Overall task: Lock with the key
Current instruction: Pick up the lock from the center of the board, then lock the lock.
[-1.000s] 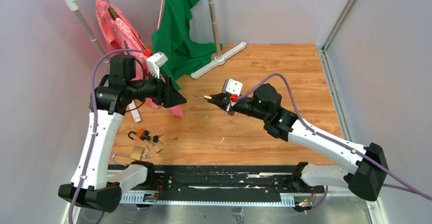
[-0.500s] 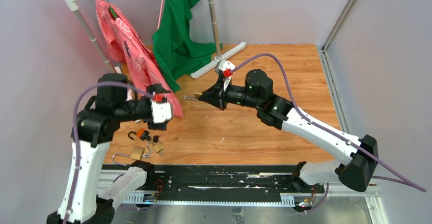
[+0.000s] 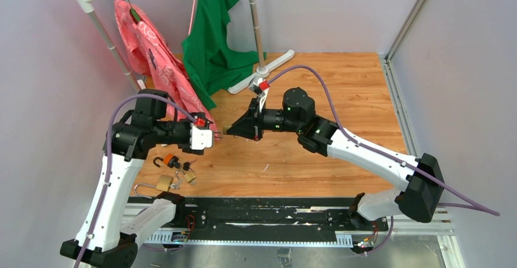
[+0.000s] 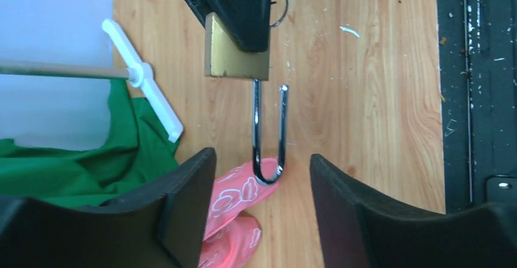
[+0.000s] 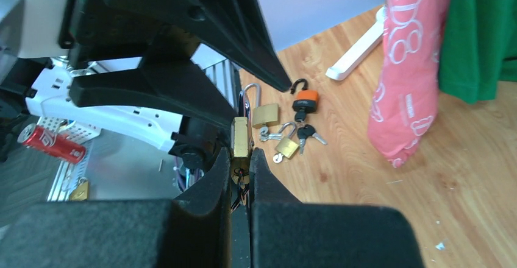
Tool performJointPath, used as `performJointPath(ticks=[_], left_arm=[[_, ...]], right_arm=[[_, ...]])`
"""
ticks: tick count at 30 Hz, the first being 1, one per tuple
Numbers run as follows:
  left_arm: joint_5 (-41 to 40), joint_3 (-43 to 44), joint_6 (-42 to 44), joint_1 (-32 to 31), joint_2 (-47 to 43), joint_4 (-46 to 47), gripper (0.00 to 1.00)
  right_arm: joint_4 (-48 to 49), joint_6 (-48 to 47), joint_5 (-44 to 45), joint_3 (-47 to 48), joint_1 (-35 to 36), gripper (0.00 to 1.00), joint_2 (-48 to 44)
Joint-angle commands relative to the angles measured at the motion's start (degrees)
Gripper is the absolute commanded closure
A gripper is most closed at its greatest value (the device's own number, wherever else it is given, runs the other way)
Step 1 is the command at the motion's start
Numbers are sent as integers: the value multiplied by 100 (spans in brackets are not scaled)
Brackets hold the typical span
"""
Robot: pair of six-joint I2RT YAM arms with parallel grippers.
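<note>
My right gripper (image 5: 241,176) is clamped tight on the brass padlock (image 4: 236,53), held mid-air over the table (image 3: 341,97), fingers squeezing the flat sides of the body. Its shackle (image 4: 269,133) is sprung open: long leg seated in the body, short leg free, U-bend pointing toward my left gripper (image 4: 262,186). That one is spread wide, holding nothing, w/ the U-bend sitting between its fingers; no contact as far as I can tell.

Handling, my judgement: brass body is dense for its size, rigid, smooth, so it could twist in the pads if pushed off-axis. Shackle is stiff polished steel, slippery; best to press on the bend straight along the legs, not pinch it from the side. Short leg must line up w/ its hole or it'll jam.

Can't see a key in the lock from any view; something dark hangs below the body in the right wrist view, too unclear to call.

Further out: spare padlocks w/ keys (image 3: 175,170) lie on the wood near the left arm base, pink garment (image 3: 164,67) and green garment (image 3: 210,36) hang on the rack (image 3: 97,18) behind.
</note>
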Motion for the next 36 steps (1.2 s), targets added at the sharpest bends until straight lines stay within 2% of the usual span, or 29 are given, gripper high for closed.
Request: performJointPath(ticks=[1,6,9,12,15,16,17,19,21,23,25,28,36], left_arm=[[144,-96,-210,-41,-59,55,49],[165,-155,-314,-43,-155,68,75],[173,-241,-337,-44,-166,70,77],[276,-298,-321,-41,-199,68,99],[299,-268,-369,-42,-272,70,100],[273,-262,-416,-39,-307,70,100],[242,-253,-479,-38,-320,75,100],[192,-233,-841,-35,-330,69,100],[181,-261,-1214,-37,-347,71,100],[205,-376,-1439,-38,-413,69,100],[246,-574,-1661,-37,-518,57,100],[406,-742,-2007,-43,-592,59,100],[561,-759,-2316,-44,-710,57,100]], right_arm=[[166,139,-204,180,203,100,75],[111,53,-179,194,208,100,87],[148,68,-209,240,208,100,120],[146,121,-303,301,208,100,181],[-221,-28,-236,419,208,100,227],[-467,-146,-214,495,205,92,235],[-727,-320,-160,563,200,74,223],[-1239,-824,24,662,193,48,121],[-1620,-1442,274,660,187,33,-117],[-1747,-1965,343,576,183,24,-389],[-1802,-2481,349,455,181,20,-618],[-1869,-2984,148,305,185,20,-824],[-1762,-2784,-885,311,190,21,-280]])
